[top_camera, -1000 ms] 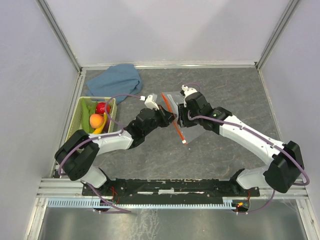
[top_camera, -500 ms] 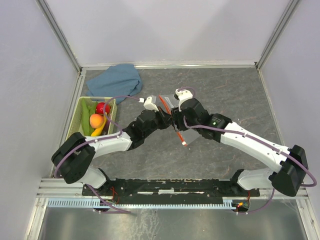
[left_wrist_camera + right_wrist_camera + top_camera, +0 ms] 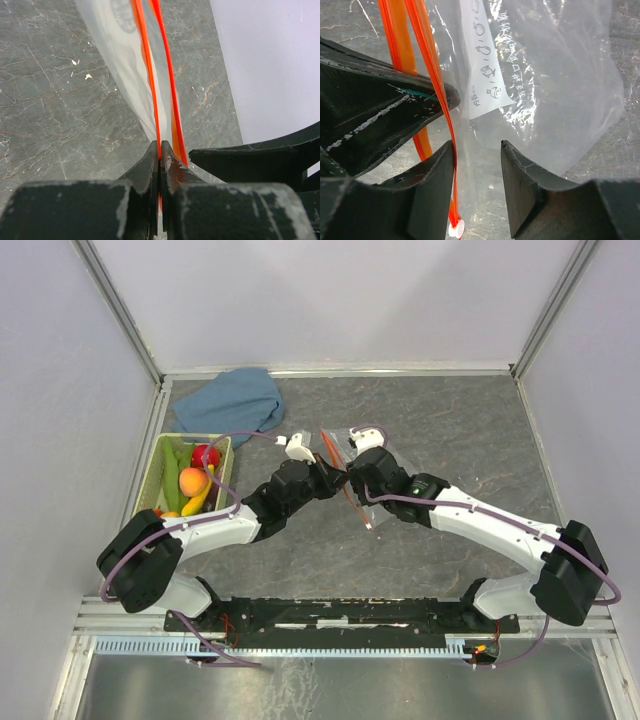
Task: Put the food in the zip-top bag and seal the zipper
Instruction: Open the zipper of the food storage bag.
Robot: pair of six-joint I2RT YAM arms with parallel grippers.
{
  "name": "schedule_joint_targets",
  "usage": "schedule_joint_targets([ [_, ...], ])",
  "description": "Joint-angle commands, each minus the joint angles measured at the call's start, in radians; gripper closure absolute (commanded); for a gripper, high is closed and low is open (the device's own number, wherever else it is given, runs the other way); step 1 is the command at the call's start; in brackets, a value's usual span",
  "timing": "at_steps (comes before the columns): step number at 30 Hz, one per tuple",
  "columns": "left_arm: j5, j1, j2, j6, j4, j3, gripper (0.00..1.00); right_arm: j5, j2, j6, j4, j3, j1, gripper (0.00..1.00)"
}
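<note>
Claw positions at the mouth of the bag. Left claw is pinched tight on one orange strand of the zipper. Right claw stands half open, gripping nothing, its fingers astride the other strand and the clear film; the bag is held up between them over the bench. Likely step: parting the mouth. The right claw should close on the free strand alone, then draw away gently. Food lies in the basket. White label: small printed characters, unreadable.
</note>
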Motion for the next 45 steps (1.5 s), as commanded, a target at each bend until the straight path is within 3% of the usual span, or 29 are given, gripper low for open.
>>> schedule_joint_targets([
  [1, -0.021, -0.006, -0.031, -0.043, 0.026, 0.018, 0.97, 0.069, -0.013, -0.012, 0.038, -0.007, 0.008, 0.51],
  [14, -0.021, -0.006, -0.015, -0.054, 0.000, 0.022, 0.97, 0.155, 0.021, -0.093, 0.056, -0.028, 0.075, 0.51],
  [25, -0.037, -0.006, -0.019, -0.054, -0.043, 0.033, 0.97, 0.350, 0.008, -0.103, 0.050, -0.078, 0.159, 0.48],
  [29, -0.041, -0.006, -0.025, -0.047, -0.062, 0.031, 0.97, 0.403, -0.040, -0.110, 0.064, -0.102, 0.160, 0.58],
  [37, -0.018, -0.006, -0.030, -0.022, -0.128, 0.028, 0.97, 0.457, -0.082, -0.139, 0.100, -0.090, 0.160, 0.91],
  [45, -0.043, -0.006, -0.067, 0.000, -0.247, 0.009, 0.97, 0.631, -0.112, -0.137, 0.125, -0.081, 0.160, 0.98],
])
